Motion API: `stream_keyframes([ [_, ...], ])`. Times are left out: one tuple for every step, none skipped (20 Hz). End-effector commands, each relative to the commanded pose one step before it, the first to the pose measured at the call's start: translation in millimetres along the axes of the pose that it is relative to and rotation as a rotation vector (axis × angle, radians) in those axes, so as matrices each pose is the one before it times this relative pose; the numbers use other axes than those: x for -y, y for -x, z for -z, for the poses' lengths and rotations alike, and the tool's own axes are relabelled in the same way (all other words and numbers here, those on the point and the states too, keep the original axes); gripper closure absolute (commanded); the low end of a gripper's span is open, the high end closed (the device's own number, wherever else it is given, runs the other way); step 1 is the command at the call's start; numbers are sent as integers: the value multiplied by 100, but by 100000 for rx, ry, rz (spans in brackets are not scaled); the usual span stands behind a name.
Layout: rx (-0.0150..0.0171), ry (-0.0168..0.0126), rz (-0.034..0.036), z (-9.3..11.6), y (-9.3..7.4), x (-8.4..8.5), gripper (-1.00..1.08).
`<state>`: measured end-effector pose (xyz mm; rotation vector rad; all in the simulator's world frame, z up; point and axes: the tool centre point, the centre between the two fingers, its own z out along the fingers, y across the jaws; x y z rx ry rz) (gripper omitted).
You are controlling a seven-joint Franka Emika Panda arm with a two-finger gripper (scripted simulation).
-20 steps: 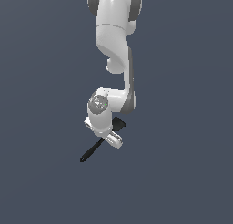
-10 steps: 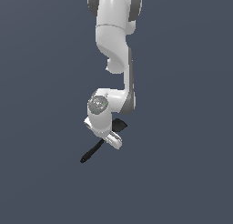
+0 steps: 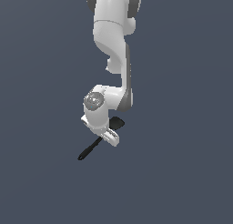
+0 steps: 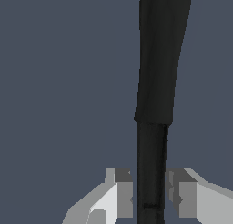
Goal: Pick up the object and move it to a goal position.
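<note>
Change since a second ago: the arm and the utensil have shifted slightly together, left and up in the exterior view, and the black rod pokes out to the same side as before.
Arm: the white Panda arm (image 3: 113, 50) folds down from above, wrist bent low so the pincer comes at the utensil from overhead, which suits something lying flat.
Surface: plain dark grey ground (image 3: 182, 173) all round; I can make out no counter edge and no goal marker.
Object: the black spatula (image 3: 93, 147) lies slantwise under the wrist, its handle tip reaching toward the exterior view's left and its dark head (image 3: 117, 123) showing just past the wrist on the other side.
Pincer: the pincer (image 4: 150, 191) straddles the handle with one finger (image 4: 122, 191) on each side; thin slivers of gap show beside the rod, so it looks nearly closed around it, but the utensil moves along with it, so it is held.
Why there: gripping across the thin rod near the middle should keep the utensil from tipping when lifted.
Containers: none in sight.
Stage: grasp set, carrying under way, by my reckoning.
</note>
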<state>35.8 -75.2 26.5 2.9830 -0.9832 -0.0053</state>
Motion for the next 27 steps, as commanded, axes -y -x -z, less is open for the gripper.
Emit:
stream_keyframes([
  [-239,-148,-112,923,-227,-1156,108],
  [0,0,0,409,-60,-595,108],
  [0,0,0,456,-69,-661,108],
  [12,-46,8,511,-77,-728,108],
  [0,0,0,556,-90,-803,108],
  [0,0,0,609,-101,-878,108],
  [0,0,0,622,-104,-894,108],
  [8,-47,11,610,-98,-861,108],
  [0,0,0,580,-97,-831,108],
  [0,0,0,565,-101,-806,108],
  [0,0,0,553,-108,-786,108],
  [0,0,0,539,-115,-761,108],
  [0,0,0,512,-116,-720,108],
  [0,0,0,473,-109,-664,108],
  [-16,-30,35,446,-90,-585,108],
  [0,0,0,384,-89,-538,108],
  [0,0,0,337,-79,-471,108],
  [0,0,0,288,-70,-401,108],
  [0,0,0,238,-62,-331,108],
  [0,0,0,188,-54,-259,108],
  [0,0,0,137,-48,-187,108],
  [-27,31,26,95,-33,-95,108],
  [0,0,0,33,-35,-41,108],
  [0,0,0,-19,-29,34,108],
  [-30,56,26,-61,-12,124,108],
  [0,0,0,-58,-9,85,108],
  [0,0,0,-21,-2,31,108],
])
